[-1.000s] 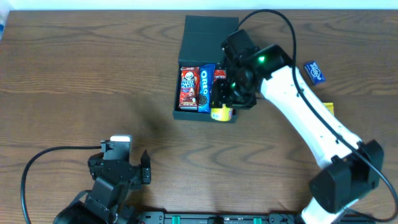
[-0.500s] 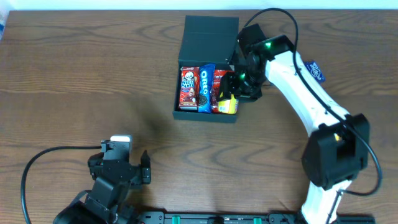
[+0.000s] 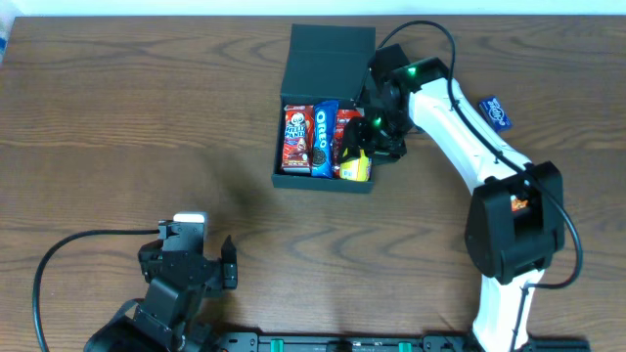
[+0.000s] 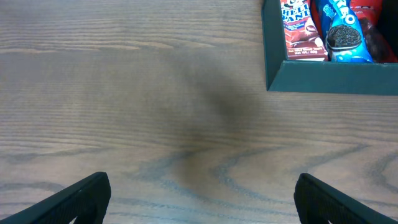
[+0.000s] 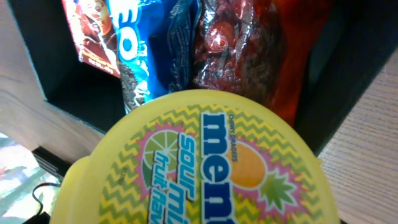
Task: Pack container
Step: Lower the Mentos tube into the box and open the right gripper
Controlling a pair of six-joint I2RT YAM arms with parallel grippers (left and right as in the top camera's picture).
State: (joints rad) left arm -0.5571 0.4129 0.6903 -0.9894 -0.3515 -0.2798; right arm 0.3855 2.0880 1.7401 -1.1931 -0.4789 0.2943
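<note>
Right jaws hold yellow tub [image 3: 354,167] over open, dark-teal container [image 3: 331,51].

Viewed from overhead, the container [image 3: 313,183] lay on the table [image 3: 127,117] at 12 o'clock from centre, its lid [image 3: 333,49] folded back toward 12 o'clock. Inside, the Hello Panda packet [image 3: 296,139] lay at 9 o'clock, the Oreo packet [image 3: 322,137] in the middle, a third packet [image 3: 344,127] at 3 o'clock. The Mentos tub [image 3: 354,168] occupied the 5 o'clock corner. A loose packet [image 3: 496,112] lay at 3 o'clock of the container, well apart.
</note>
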